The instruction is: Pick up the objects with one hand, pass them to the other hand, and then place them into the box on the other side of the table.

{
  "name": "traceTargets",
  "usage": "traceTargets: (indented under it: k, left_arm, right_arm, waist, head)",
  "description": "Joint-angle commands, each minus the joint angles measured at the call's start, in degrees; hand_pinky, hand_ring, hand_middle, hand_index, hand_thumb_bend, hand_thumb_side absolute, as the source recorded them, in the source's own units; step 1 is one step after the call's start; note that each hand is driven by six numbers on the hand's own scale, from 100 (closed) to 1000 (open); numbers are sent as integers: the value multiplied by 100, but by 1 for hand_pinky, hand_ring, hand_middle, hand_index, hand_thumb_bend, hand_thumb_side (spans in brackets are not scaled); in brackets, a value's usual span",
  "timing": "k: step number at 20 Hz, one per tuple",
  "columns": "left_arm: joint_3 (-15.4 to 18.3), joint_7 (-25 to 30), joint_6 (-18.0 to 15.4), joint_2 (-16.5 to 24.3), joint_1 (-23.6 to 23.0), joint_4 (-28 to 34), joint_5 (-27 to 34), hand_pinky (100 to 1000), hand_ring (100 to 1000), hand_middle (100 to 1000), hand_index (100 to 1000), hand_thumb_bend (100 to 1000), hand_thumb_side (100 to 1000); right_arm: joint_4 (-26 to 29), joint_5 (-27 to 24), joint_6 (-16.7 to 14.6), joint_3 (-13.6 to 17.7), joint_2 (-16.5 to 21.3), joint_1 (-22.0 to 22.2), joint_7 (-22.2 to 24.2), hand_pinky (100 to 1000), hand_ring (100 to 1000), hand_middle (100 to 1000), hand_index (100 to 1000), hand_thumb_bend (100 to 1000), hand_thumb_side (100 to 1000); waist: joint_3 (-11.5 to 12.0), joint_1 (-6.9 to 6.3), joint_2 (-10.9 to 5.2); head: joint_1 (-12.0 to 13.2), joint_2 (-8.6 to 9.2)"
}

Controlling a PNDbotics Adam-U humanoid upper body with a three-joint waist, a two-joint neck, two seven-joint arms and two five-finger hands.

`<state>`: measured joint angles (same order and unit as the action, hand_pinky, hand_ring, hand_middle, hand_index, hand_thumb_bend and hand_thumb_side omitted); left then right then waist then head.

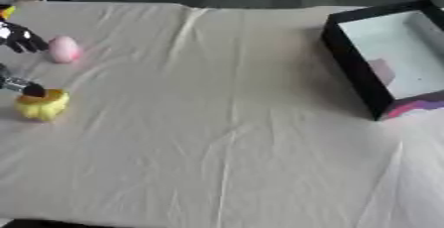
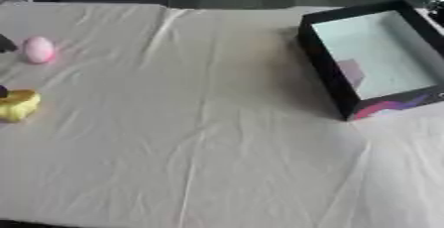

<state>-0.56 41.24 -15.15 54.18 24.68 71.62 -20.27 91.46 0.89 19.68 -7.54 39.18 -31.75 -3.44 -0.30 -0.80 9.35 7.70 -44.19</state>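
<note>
yellow object (image 1: 41,105) sits at the left edge of the frame on the cloth-covered surface (image 1: 225,123), lumpy and rounded, looking like a small soft or hollow plastic toy; my guess is it is light and gives a little under pressure. a pink egg-shaped object (image 1: 63,49) lies above it, near the upper left of the frame, smooth and round, so it would likely roll or slip out of a pinch unless it is taken across its middle. the left hand (image 1: 21,38) reaches in from the left edge, between the two things, with dark fingers spread and holding nothing; one fingertip (image 1: 33,90) rests at the top of the yellow object, touching or just above it. taking the yellow one across its widest part, thumb on one side and fingers on the other, seems safest. the black-walled box (image 1: 351,68) stands at the upper right of the frame, well apart. the right hand shows only in part, at the upper right edge.
</note>
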Motion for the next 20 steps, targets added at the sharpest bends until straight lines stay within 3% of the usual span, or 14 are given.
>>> traceTargets:
  k: [1,12,15,20]
  left_arm:
    - [47,201,-47,340,47,68,-27,820,812,769,835,904,526]
    - [22,461,-135,416,-34,91,-263,818,820,776,828,941,438]
    - [4,408,-132,396,-80,141,-591,815,824,781,825,956,363]
    - [-101,-32,44,325,-250,342,-1333,802,829,789,821,961,383]
  right_arm:
    - [56,54,-11,36,216,-72,29,1000,912,886,976,100,732]
    - [7,97,-11,25,205,-28,42,1000,912,885,975,100,737]
    - [5,100,-15,24,195,-22,44,1000,912,885,974,100,739]
    - [15,94,-19,24,183,-7,49,1000,912,885,974,100,740]
  waist:
    - [2,-71,-174]
    - [-14,-74,-162]
    - [-15,-73,-160]
    - [-14,-71,-153]
  head:
    - [118,8]
    - [58,8]
    - [62,8]
    - [70,8]
